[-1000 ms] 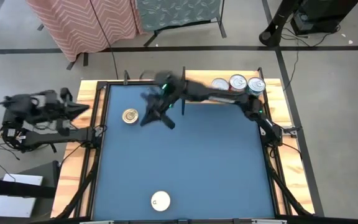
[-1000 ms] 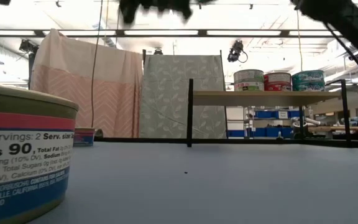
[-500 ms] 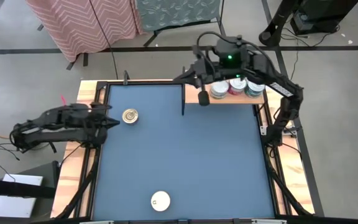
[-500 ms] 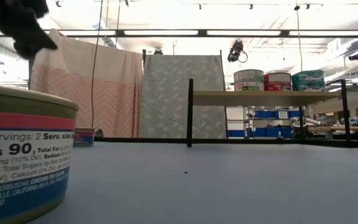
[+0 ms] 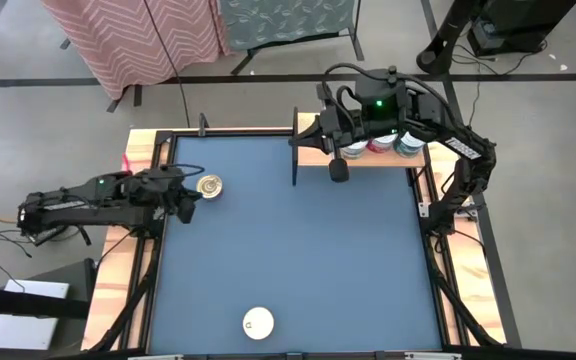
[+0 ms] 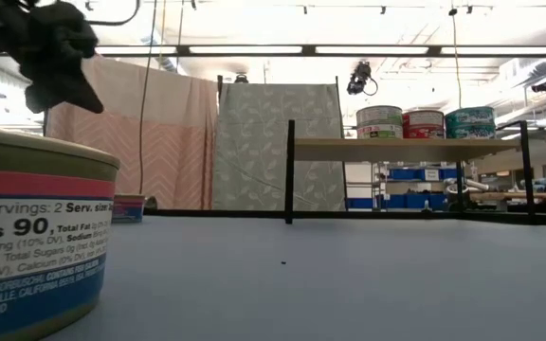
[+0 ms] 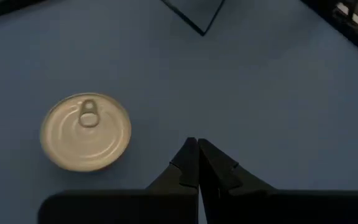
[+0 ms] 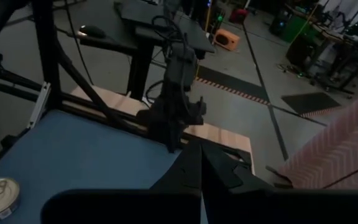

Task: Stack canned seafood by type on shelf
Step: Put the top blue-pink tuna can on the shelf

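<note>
Left tool [image 7: 197,163] hovering shut and empty beside gold tin [image 5: 208,186], frame left; right tool [image 5: 339,172] shut, empty, by shelf [image 5: 310,155].

Shelf: small light-wood plank [image 6: 406,148] on dark metal uprights, at the table's far right corner.
Tins on shelf: three short round cans in a row, upright — pale-labelled [image 6: 379,122], red-labelled [image 6: 423,124], teal-labelled [image 6: 469,123].
Gold tin: gold-lidded round can [image 5: 209,186], pull-tab up, far left on the blue table.
White tin: white-lidded round can [image 5: 258,322], near edge, red and blue label.
</note>
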### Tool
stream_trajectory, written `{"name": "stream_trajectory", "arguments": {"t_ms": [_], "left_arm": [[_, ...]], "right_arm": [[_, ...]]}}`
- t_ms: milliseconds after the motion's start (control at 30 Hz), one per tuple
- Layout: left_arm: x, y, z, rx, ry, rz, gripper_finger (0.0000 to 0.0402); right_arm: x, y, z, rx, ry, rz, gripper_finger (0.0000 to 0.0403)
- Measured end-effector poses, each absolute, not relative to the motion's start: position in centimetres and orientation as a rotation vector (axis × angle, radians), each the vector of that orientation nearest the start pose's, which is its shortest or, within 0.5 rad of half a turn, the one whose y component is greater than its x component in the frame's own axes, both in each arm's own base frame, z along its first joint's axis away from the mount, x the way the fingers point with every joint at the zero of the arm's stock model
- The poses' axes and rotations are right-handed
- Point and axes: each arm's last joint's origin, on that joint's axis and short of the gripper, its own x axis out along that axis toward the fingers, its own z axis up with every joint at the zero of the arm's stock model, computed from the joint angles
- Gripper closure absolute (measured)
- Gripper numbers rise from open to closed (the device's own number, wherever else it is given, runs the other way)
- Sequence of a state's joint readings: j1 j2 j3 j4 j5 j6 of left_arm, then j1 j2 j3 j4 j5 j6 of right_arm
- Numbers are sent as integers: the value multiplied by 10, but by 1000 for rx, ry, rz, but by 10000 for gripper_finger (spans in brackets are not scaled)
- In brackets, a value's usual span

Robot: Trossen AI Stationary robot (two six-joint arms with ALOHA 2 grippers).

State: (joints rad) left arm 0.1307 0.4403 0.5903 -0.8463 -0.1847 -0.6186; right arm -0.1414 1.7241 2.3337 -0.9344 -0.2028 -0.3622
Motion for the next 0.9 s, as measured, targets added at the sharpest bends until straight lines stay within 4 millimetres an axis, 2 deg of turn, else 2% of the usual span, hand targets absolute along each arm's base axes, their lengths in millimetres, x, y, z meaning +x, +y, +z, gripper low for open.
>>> {"name": "stream_trajectory", "arguments": {"t_ms": [167, 467, 567, 733, 900], "left_arm": [[111, 20, 245, -584, 640, 530, 398], [145, 28, 215, -567, 877, 668, 398], [150, 35, 212, -564, 857, 753, 398], [158, 45, 209, -568, 825, 792, 398], [168, 55, 196, -596, 837, 801, 398]], "right_arm": [[316, -34, 523, -306, 302, 133, 397], [317, -22, 522, -308, 313, 174, 397], [315, -17, 520, -308, 332, 193, 397], [311, -10, 519, -307, 360, 217, 396], [307, -3, 522, -320, 348, 216, 396]]}}
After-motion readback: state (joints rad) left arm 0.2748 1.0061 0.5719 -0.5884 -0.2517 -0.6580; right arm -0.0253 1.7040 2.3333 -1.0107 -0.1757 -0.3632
